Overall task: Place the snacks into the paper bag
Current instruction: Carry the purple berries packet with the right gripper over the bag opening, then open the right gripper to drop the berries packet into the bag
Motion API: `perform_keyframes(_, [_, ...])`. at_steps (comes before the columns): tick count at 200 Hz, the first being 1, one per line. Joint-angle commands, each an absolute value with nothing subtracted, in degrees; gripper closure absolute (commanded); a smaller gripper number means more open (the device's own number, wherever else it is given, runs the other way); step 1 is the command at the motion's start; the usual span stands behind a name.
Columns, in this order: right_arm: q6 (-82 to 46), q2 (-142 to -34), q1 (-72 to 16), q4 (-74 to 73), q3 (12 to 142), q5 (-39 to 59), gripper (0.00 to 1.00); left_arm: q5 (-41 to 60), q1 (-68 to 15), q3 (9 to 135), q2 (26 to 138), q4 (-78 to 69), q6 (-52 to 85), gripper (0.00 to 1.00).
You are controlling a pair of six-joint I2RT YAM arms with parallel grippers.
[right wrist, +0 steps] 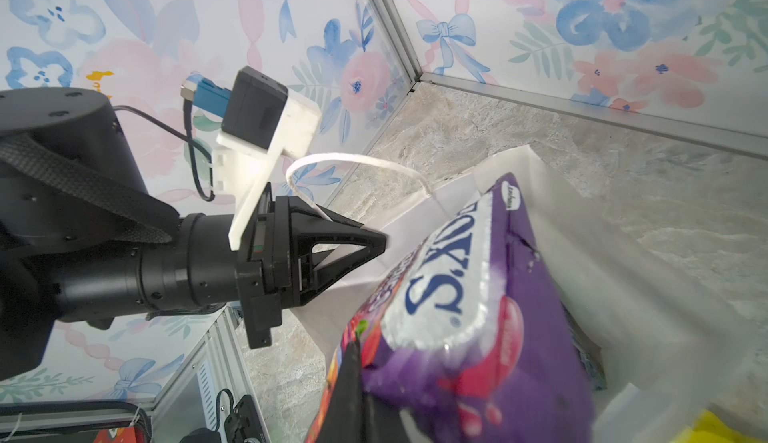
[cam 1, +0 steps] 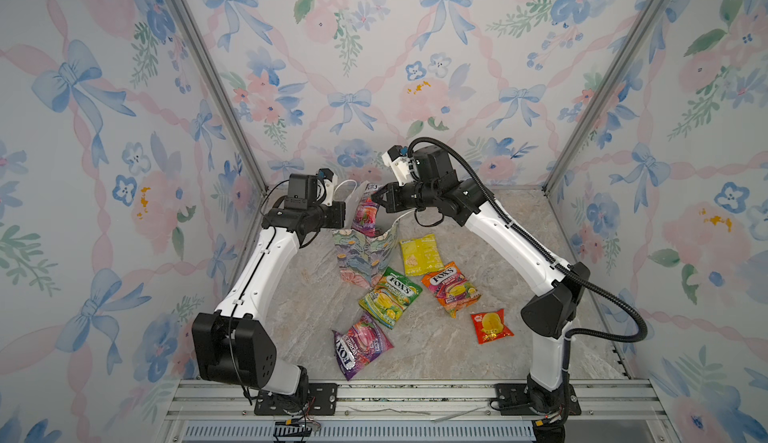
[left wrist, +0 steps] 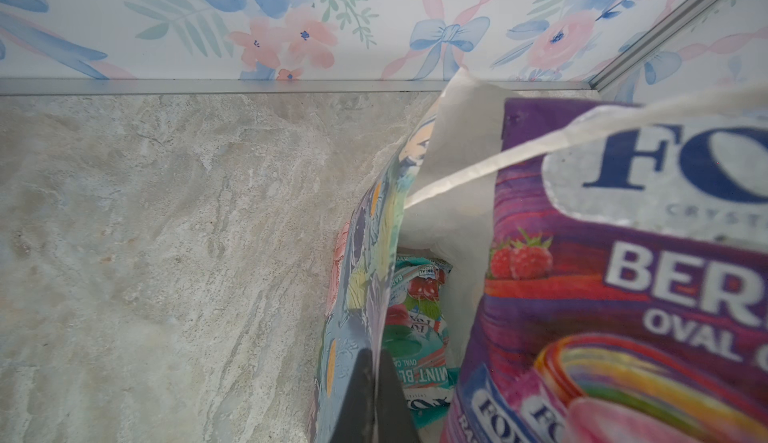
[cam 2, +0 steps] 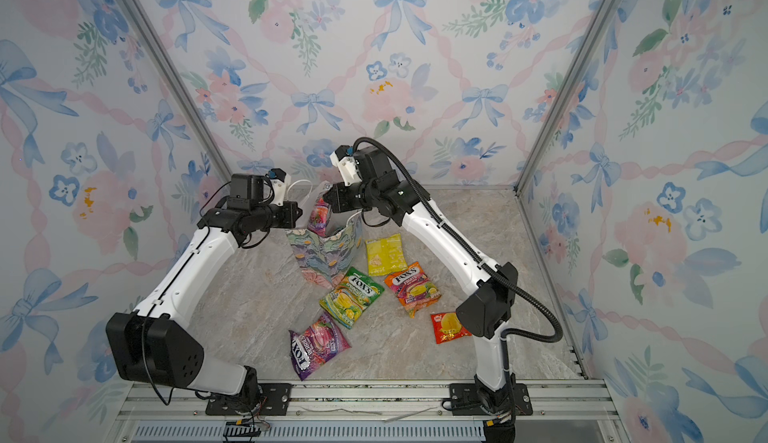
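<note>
Your right gripper (cam 1: 379,200) is pinched shut on the purple packet (cam 1: 366,217), which looks about halfway inside the paper bag (cam 1: 360,259). Your left gripper (right wrist: 374,240) is pinched tight on the bag's edge. Hold that edge wide, lower the packet deeper, then let go.

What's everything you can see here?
paper bag: one, pastel flowers, upright mid-table
held purple packet: one, purple, lower end in bag's mouth
loose purple packet: one, purple, table front
teal packet: one, inside bag
green-yellow packet: one, by bag's foot
yellow packet: one, right of bag
orange packet: one, right of green-yellow
red-yellow packet: one, table's right
table: one, marbled beige
left hand: black, pinching bag's wall
right hand: black, gripping held purple packet
</note>
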State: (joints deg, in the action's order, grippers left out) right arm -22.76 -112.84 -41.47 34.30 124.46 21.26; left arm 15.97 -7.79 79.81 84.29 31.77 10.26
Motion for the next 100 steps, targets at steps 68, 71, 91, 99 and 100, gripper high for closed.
perform_keyframes(68, [-24.05, -116.92, -41.22, 31.64, 128.26, 22.99, 0.95, 16.53, -7.58, 78.84, 83.76, 33.05, 9.33, 1.00])
perform_keyframes(71, [-24.01, -116.78, -41.16, 31.68, 128.19, 22.95, 0.91, 16.52, -7.54, 78.84, 83.76, 33.05, 9.32, 1.00])
perform_keyframes(91, [-23.86, -114.91, -40.50, 31.15, 126.67, 22.10, 0.65, 16.46, -7.55, 78.75, 83.74, 33.06, 9.32, 1.00])
perform_keyframes(99, [-23.64, -113.36, -40.20, 30.57, 125.22, 21.43, 0.53, 16.45, -7.51, 78.75, 83.76, 33.06, 9.33, 1.00])
perform_keyframes(100, [-23.64, -113.15, -40.18, 30.45, 125.01, 21.31, 0.51, 16.40, -7.54, 78.75, 83.76, 33.05, 9.32, 1.00])
